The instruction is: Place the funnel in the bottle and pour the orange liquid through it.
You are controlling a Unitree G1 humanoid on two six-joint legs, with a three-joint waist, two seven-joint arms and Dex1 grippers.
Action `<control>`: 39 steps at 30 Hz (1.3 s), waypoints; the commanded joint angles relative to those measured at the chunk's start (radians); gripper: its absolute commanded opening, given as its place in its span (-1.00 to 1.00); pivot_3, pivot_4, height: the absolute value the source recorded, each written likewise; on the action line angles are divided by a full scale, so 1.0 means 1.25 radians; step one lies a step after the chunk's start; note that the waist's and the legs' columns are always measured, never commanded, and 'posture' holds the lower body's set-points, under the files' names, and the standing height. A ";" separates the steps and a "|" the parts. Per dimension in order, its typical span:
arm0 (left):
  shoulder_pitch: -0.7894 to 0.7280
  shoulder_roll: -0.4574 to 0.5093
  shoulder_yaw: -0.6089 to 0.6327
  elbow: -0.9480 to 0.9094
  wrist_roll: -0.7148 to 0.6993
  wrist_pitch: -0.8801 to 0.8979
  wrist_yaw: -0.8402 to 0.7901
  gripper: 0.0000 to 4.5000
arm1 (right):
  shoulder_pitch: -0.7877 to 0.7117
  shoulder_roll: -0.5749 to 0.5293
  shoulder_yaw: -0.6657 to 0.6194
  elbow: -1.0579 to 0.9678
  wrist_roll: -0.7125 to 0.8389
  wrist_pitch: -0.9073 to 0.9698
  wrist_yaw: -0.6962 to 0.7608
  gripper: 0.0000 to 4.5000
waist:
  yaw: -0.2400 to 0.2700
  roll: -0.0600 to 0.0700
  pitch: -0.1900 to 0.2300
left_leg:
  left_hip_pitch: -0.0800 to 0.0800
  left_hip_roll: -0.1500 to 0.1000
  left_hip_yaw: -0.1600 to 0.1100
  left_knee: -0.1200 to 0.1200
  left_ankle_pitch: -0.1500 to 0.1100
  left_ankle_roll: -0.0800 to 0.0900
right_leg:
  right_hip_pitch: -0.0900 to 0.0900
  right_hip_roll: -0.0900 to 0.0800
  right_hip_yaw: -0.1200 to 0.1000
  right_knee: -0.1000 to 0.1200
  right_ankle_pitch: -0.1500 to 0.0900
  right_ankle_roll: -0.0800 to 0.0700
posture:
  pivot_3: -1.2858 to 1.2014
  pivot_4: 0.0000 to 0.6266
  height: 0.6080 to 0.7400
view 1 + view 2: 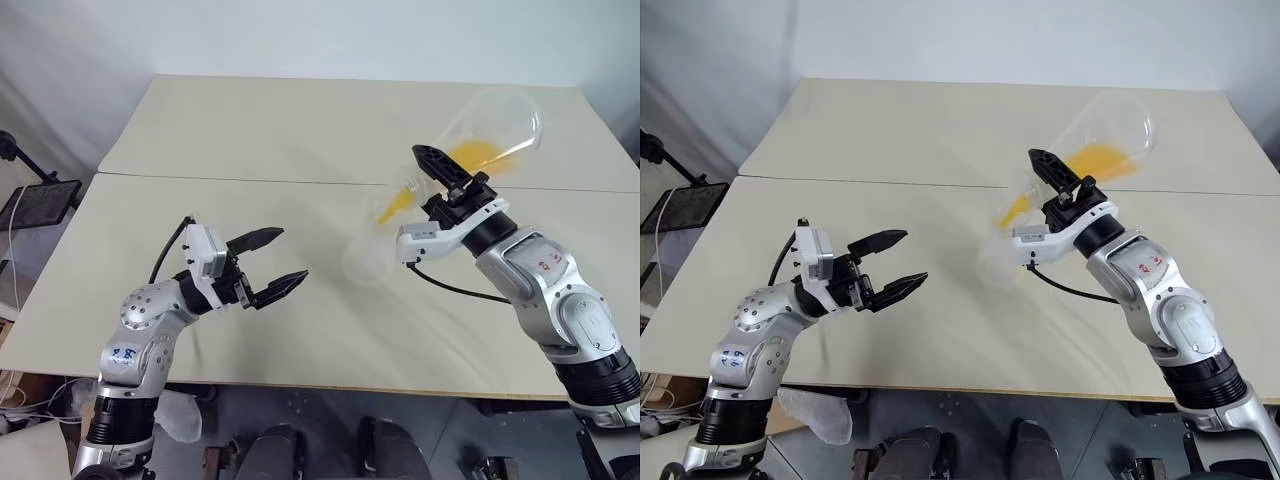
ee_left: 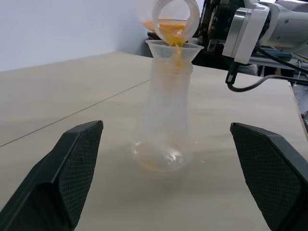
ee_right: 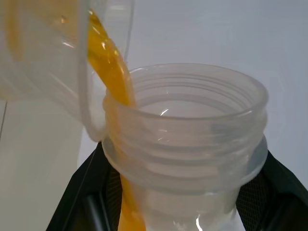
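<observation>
My right gripper (image 1: pixel 440 178) is shut on the neck of a clear flask (image 1: pixel 495 125) and holds it tilted, mouth down to the left. Orange liquid (image 1: pixel 475 153) lies in the flask's body and runs out of its mouth (image 2: pixel 175 17) in a stream (image 3: pixel 113 72). The stream falls into the small clear funnel (image 2: pixel 173 48), which sits in the neck of the bottle (image 2: pixel 163 120). The bottle stands upright on the table (image 1: pixel 300 120), with a thin orange film at its base. My left gripper (image 1: pixel 290 254) hovers open to the left of the bottle, apart from it.
Two beige tabletops meet at a seam (image 1: pixel 250 180) running across behind my grippers. A black stand (image 1: pixel 40 205) with cables sits off the table's left side. The front edge (image 1: pixel 350 385) is close below my arms.
</observation>
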 commanded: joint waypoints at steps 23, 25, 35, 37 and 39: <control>0.004 -0.012 0.002 -0.019 -0.007 -0.026 0.007 1.00 | -0.038 -0.018 -0.042 -0.001 -0.048 -0.044 -0.065 0.12 | -0.007 0.000 0.000 | 0.000 0.000 0.000 0.000 0.000 0.000 | 0.000 0.000 0.000 0.000 0.000 0.000 | 0.03 -0.52 1.00; 0.004 -0.013 0.002 -0.018 -0.006 -0.028 0.008 1.00 | -0.041 -0.019 -0.043 0.000 -0.050 -0.047 -0.071 0.12 | -0.009 0.000 0.000 | 0.000 0.000 0.000 0.000 0.000 0.000 | 0.000 0.000 0.000 0.000 0.000 0.000 | 0.03 -0.52 1.00; 0.002 -0.017 0.003 -0.015 -0.004 -0.033 0.008 1.00 | -0.044 -0.018 -0.048 0.007 -0.058 -0.056 -0.074 0.12 | -0.010 0.000 0.000 | 0.000 0.000 0.000 0.000 0.000 0.000 | 0.000 0.000 0.000 0.000 0.000 0.000 | 0.03 -0.52 1.00; 0.001 -0.017 0.003 -0.013 -0.004 -0.034 0.008 1.00 | -0.044 -0.018 -0.048 0.009 -0.058 -0.056 -0.075 0.12 | -0.010 0.000 0.000 | 0.000 0.000 0.000 0.000 0.000 0.000 | 0.000 0.000 0.000 0.000 0.000 0.000 | 0.03 -0.52 1.00; 0.002 -0.016 0.003 -0.013 -0.005 -0.035 0.008 1.00 | -0.042 -0.017 -0.048 0.008 -0.057 -0.055 -0.074 0.12 | -0.010 0.000 0.000 | 0.000 0.000 0.000 0.000 0.000 0.000 | 0.000 0.000 0.000 0.000 0.000 0.000 | 0.03 -0.52 1.00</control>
